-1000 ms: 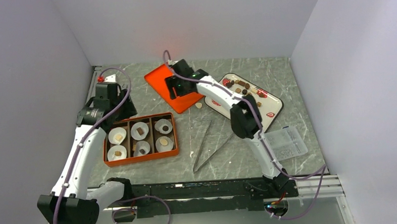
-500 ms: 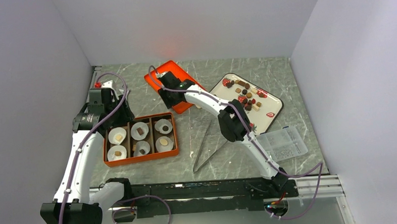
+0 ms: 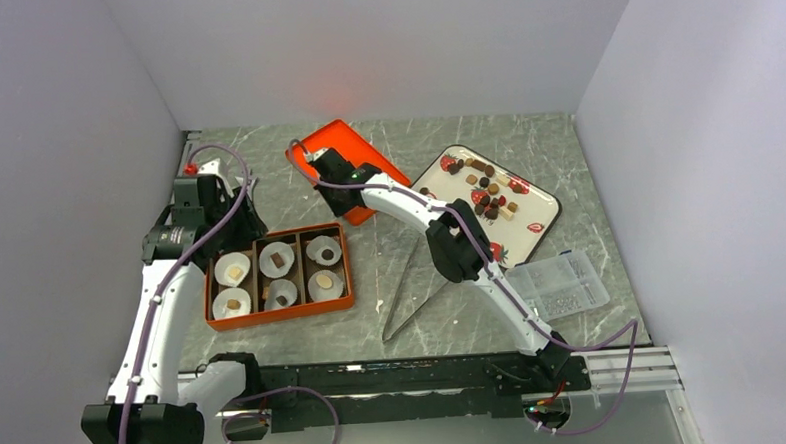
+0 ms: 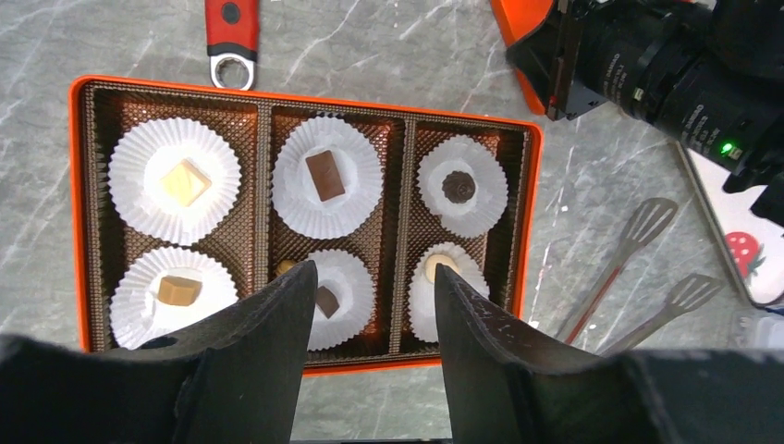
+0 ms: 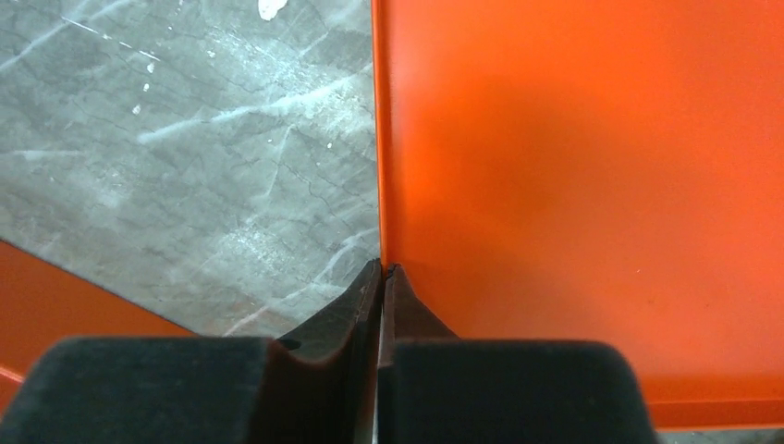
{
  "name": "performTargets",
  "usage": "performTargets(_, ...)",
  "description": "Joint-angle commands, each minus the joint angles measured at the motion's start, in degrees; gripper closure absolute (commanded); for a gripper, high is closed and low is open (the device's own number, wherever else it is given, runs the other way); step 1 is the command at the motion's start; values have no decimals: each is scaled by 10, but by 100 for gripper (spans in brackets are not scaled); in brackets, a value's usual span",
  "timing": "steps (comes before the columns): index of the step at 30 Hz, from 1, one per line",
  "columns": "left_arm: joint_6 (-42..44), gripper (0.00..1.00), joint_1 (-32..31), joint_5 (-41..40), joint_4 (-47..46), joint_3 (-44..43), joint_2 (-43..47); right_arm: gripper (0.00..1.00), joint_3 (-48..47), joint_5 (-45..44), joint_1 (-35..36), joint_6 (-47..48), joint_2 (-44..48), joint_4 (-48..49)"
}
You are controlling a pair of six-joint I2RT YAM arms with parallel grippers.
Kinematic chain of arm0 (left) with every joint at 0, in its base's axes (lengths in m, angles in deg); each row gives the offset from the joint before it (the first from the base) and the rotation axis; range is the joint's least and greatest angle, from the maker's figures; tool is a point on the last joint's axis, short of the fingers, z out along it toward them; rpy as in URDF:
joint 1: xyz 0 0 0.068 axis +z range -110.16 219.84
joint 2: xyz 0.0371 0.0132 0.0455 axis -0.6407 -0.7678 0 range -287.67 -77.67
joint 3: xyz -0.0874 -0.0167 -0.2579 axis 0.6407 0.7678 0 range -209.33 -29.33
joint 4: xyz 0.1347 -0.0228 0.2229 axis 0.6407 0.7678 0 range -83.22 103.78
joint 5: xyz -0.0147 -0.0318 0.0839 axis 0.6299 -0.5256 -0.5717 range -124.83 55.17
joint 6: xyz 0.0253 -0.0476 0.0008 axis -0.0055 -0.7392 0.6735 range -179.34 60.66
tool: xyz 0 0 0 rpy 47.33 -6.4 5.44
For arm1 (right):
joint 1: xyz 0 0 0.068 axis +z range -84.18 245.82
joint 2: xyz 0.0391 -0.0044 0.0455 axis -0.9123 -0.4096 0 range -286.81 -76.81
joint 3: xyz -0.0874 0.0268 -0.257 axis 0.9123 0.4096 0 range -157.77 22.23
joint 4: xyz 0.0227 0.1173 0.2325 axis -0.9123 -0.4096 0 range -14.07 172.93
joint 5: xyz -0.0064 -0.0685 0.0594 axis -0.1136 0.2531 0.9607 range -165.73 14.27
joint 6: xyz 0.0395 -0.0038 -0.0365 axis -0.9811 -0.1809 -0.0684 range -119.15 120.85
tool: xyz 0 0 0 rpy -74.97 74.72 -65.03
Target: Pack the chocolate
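The orange box [image 4: 305, 95] holds six white paper cups, each with one piece of chocolate: a tan square [image 4: 185, 182], a brown bar [image 4: 324, 175], a dark round one [image 4: 458, 187] and others below. My left gripper [image 4: 374, 270] hangs open above the box's near row, with nothing between its fingers. More chocolate [image 3: 488, 193] lies loose on the strawberry tray [image 3: 529, 214]. The orange lid [image 5: 573, 185] lies behind the box. My right gripper [image 5: 381, 268] is shut on the lid's left edge; in the top view it [image 3: 319, 171] is at the lid's [image 3: 376, 197] left side.
Metal tongs [image 3: 412, 281] lie on the marble table between box and tray. A clear plastic case [image 3: 564, 285] sits at the right front. A red-handled tool [image 4: 231, 23] lies just behind the box. Grey walls close in three sides.
My right gripper has come down onto the orange lid and shut on its left edge. The left arm has shifted only slightly and stays open.
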Motion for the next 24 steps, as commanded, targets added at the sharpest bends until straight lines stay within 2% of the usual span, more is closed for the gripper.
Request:
performTargets(1, -42, 44, 15, 33, -41, -16, 2, 100, -34, 3, 2, 22, 19, 29)
performTargets(8, -105, 41, 50, 92, -98, -20, -26, 100, -47, 11, 2, 68, 55, 48)
performTargets(13, -142, 37, 60, 121, -152, -37, -85, 100, -58, 23, 3, 96, 88, 61)
performTargets(18, -183, 35, 67, 135, -210, -63, -174, 100, -70, 37, 4, 106, 113, 60)
performTargets(24, -220, 32, 67, 179, -275, -137, -305, 100, -75, 37, 17, 116, 132, 49)
